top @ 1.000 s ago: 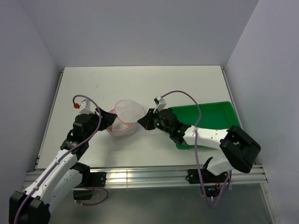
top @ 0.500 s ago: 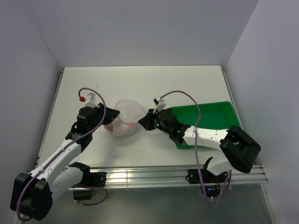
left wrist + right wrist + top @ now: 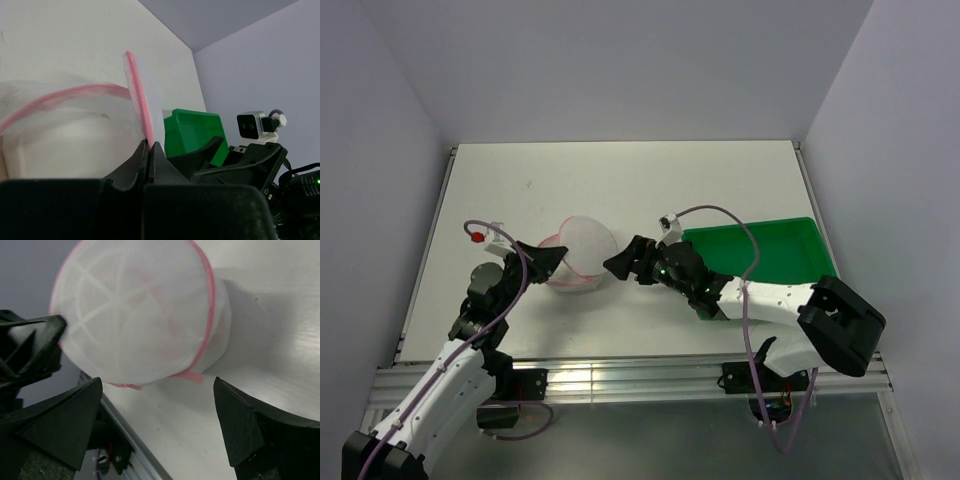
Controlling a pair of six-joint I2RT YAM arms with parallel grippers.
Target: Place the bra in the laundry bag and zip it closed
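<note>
2 left jaws — pinching laundry bag point(image 3: 582, 246)

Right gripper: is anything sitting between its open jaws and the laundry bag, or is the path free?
Nothing visible blocks it. The right gripper hangs open facing the laundry bag, with only bare table between them. The left gripper is pinched on the bag's opposite side, out of that path.

— What colours have you got at mid-frame?
— Your bag point(image 3: 582, 248) is white mesh, pink-trimmed, with paler ribs crossing the dome.
— And right of it?
— Your tray point(image 3: 770, 245) is plain green; the table point(image 3: 620, 180), off-white.
</note>
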